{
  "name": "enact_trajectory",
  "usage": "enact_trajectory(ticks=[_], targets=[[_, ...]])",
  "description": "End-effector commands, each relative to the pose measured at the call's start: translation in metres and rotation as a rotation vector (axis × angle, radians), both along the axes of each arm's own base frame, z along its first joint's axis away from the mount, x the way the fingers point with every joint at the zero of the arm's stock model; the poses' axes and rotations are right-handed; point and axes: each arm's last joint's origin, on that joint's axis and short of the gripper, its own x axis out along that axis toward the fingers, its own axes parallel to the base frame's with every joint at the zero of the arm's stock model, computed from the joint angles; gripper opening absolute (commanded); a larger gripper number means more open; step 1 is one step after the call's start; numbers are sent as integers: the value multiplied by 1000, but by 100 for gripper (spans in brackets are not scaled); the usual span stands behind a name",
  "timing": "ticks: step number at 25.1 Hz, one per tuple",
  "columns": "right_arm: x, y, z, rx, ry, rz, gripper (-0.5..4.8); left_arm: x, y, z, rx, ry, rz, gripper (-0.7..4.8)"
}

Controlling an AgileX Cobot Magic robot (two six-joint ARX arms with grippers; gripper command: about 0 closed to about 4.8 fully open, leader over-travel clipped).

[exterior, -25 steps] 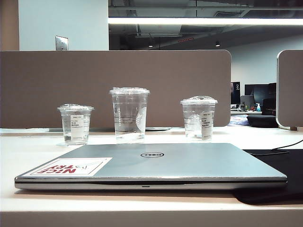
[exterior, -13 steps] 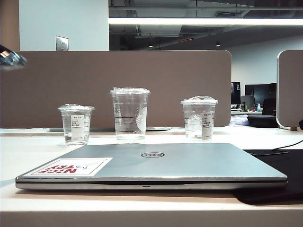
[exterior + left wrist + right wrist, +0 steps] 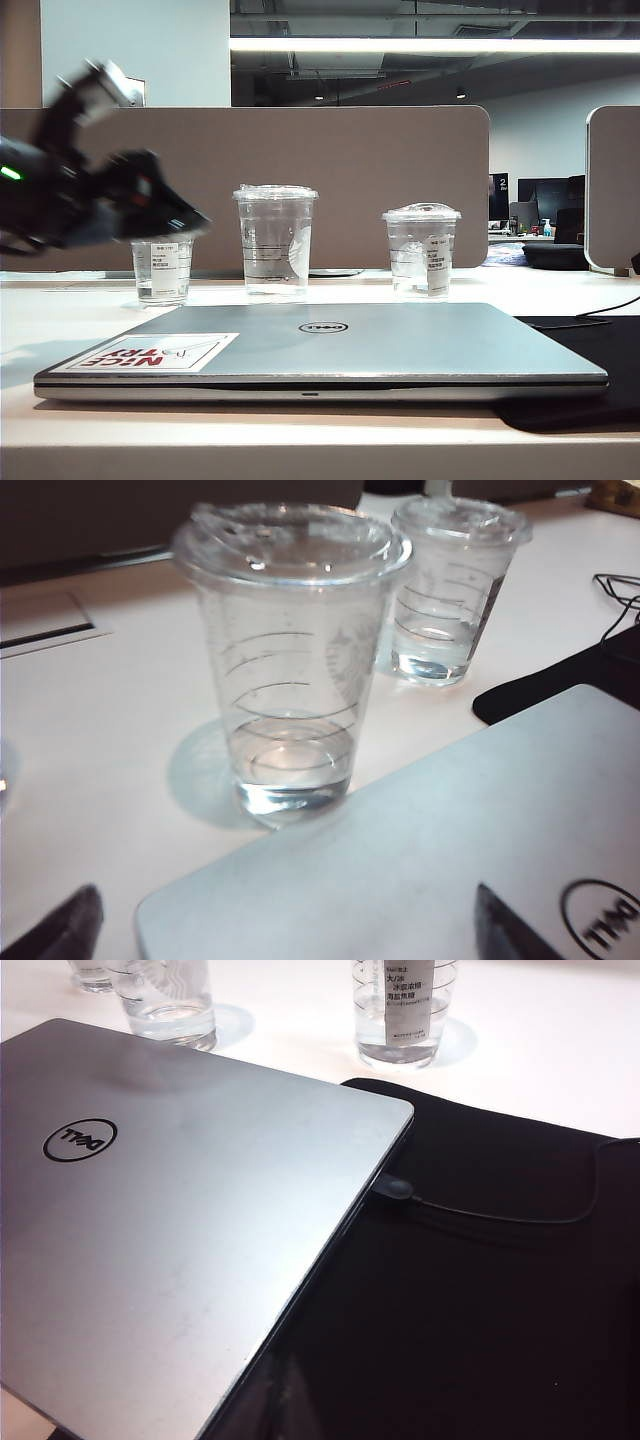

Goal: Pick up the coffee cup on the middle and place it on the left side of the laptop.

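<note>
Where none showed earlier, left end effector (image 3: 185, 222) near coffee cup (image 3: 275, 242)

Left claw (image 3: 190, 222): motion-blurred, hiding top of small cup (image 3: 162, 270) near table's left edge. Right claw: out of view.

on the desk (image 3: 60, 330), the laptop (image 3: 400, 345) lies in front, the coffee cup (image 3: 275, 240) stands behind it between two shorter cups (image 3: 422, 250), and the left gripper (image 3: 290, 935) hovers above the laptop's left part, apart from the coffee cup.
</note>
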Motion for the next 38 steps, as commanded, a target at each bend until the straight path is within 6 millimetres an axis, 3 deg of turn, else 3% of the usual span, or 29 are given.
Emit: enact_trajectory(ticks=[1,3,5,10,17,29,38], targets=[[0,0,0,6,-12,1,-5,25,-10,-6,-15,13,-76,479],[0,0,0,6,-12,1,-5,53,-18,-18,-42,69,-80,479],[0,0,0,6,-12,1,-5,67,-23,-24,-63,99,-75,479],[0,0,0,6,-13,1,-5,97,-33,-36,-78,111,-113,479],[0,0,0,6,-12,2,-5,123,-41,-48,-81,106,-136,479],[0,0,0,6,-12,1,-5,131,-44,-45,-56,-16,-168,479],[0,0,0,6,-12,1,-5,137,-51,-59,-122,-71,-254,479]])
